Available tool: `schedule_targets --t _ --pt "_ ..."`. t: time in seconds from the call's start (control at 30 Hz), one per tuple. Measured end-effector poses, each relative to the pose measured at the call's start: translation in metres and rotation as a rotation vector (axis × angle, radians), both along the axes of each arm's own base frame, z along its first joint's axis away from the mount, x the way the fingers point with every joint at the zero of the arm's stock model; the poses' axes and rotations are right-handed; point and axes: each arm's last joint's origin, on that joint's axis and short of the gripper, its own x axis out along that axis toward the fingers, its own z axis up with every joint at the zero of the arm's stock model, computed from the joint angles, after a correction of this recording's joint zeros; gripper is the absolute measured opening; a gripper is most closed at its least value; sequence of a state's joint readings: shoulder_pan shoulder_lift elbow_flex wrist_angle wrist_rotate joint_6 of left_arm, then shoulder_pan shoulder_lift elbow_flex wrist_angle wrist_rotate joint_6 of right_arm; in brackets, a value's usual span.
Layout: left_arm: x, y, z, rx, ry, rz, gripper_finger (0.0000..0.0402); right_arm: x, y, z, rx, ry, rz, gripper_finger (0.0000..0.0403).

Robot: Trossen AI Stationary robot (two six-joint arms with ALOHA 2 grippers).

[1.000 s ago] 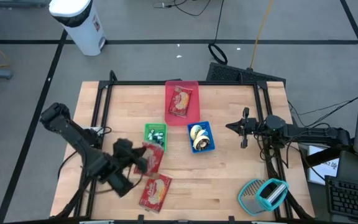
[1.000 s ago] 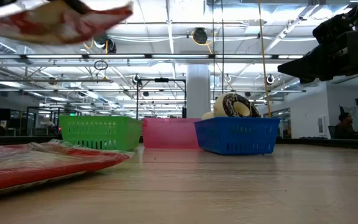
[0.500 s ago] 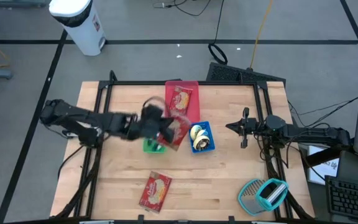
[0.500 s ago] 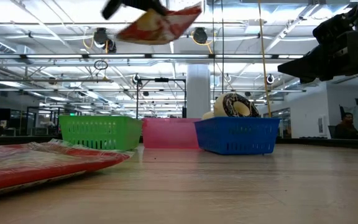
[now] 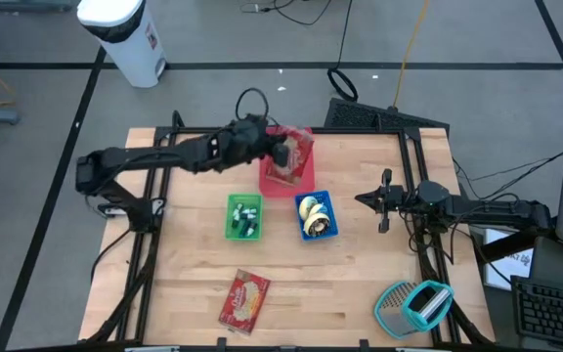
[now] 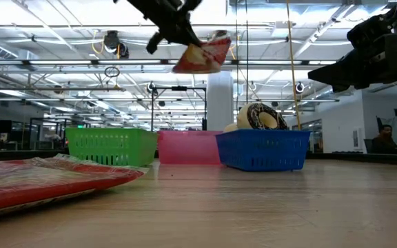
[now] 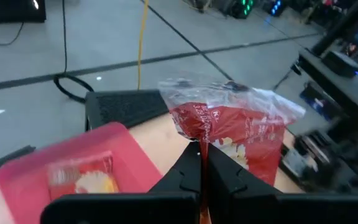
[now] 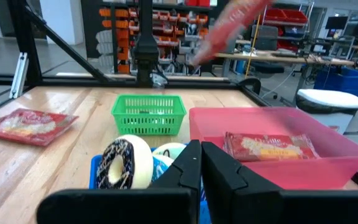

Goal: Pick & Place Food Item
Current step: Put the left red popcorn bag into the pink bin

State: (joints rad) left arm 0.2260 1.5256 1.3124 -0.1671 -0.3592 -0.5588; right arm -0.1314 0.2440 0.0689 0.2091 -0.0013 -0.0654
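Observation:
My left gripper [image 5: 280,153] is shut on a red snack bag [image 5: 300,152] and holds it in the air over the pink basket [image 5: 289,184] at the table's far middle. The low view shows the bag [image 6: 202,55] high above the baskets. Inside the pink basket lies another red packet [image 8: 269,146]. A further red packet [image 5: 243,301] lies flat on the table near the front edge. My right gripper [image 5: 383,200] is shut and waits at the table's right side. My left gripper pinches the bag's near edge [image 7: 201,138] between its two shut fingers. The fingers come from the table's left, almost level and slanting a little down. The bag sticks out beyond the fingertips, tilted and lifted clear above the pink basket.
A green basket [image 5: 243,216] with small items and a blue basket [image 5: 317,215] with doughnuts stand just in front of the pink one. A teal and grey object [image 5: 413,305] sits at the near right corner. Black frame rails run along the table's left and right sides.
My left gripper has swung from the table's near left toward the far edge and to the right, rising as it went and turning at the wrist. It has stayed shut on the red bag. The bag has gone from above the front packet to above the pink basket.

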Motion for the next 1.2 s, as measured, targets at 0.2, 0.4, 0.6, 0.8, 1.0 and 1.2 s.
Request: schedule_targets --t 0.2,0.4,0.6,0.8,1.0,1.2 --pt "0.019 0.033 -0.030 -0.004 0.026 0.044 0.0002 0.000 0.000 -0.001 0.001 0.010 0.000 0.0004" --pt "0.033 0.062 -0.070 -0.036 0.094 0.102 0.0002 0.001 0.000 -0.001 0.002 0.015 0.000 0.0004" --pt "0.040 0.094 -0.112 -0.116 0.128 0.120 0.0002 0.001 0.000 -0.001 0.002 0.015 0.000 0.0004" --pt "0.043 0.109 -0.134 -0.137 0.148 0.133 0.0002 0.001 0.000 -0.001 0.002 0.015 0.000 0.0004" --pt "0.043 0.112 -0.147 -0.118 0.204 0.200 0.0002 0.001 0.000 -0.001 0.002 0.015 0.000 0.0004" --pt "0.038 0.112 -0.157 -0.111 0.325 0.211 0.0020 0.001 0.000 -0.001 0.001 0.015 0.000 0.0004"
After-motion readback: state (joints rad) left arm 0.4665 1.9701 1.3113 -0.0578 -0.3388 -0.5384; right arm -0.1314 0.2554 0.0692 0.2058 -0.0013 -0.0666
